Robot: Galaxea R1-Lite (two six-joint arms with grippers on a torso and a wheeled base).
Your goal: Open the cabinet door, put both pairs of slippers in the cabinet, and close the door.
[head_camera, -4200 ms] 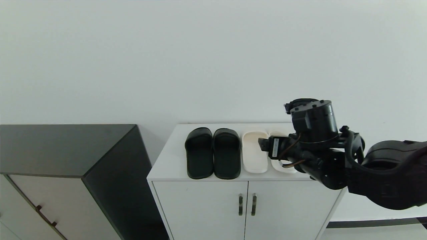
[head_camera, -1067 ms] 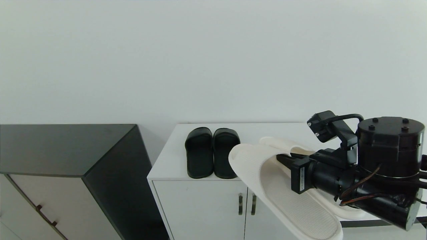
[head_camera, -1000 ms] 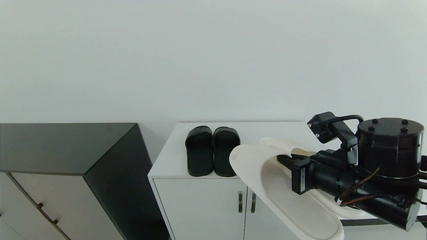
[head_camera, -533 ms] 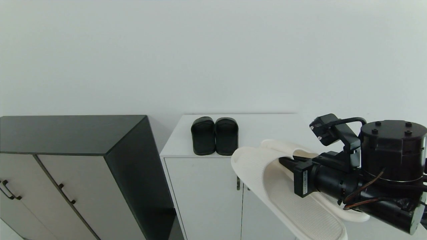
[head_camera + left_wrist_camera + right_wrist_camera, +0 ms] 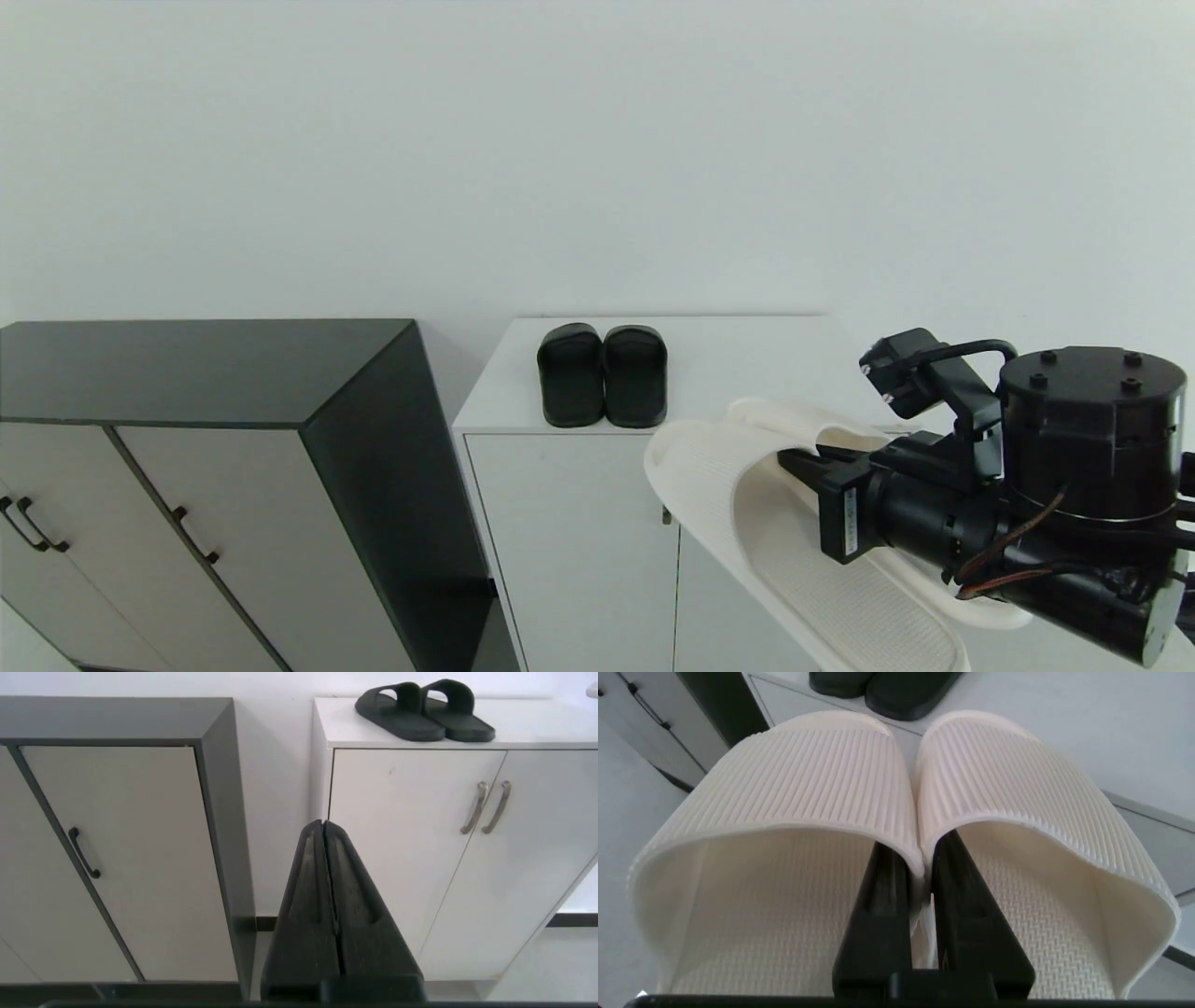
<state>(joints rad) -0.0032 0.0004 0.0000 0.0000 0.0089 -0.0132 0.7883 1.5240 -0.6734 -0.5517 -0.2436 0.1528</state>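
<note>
Two white ribbed slippers [image 5: 747, 485] hang pinched at their straps in the right gripper [image 5: 920, 882], near and right of the shut white cabinet [image 5: 560, 523], so the left gripper [image 5: 325, 849], fingers pressed together, should probably open a door [image 5: 402, 840] first.

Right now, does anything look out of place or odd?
Yes: the right gripper holds the white slippers tilted in mid-air, yet the white cabinet doors are shut. The black slippers sit neatly paired on top.

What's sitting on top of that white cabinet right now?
A pair of black slippers stands side by side on the white cabinet top. The near right corner is covered by the white slippers held in the right pincer.
</note>
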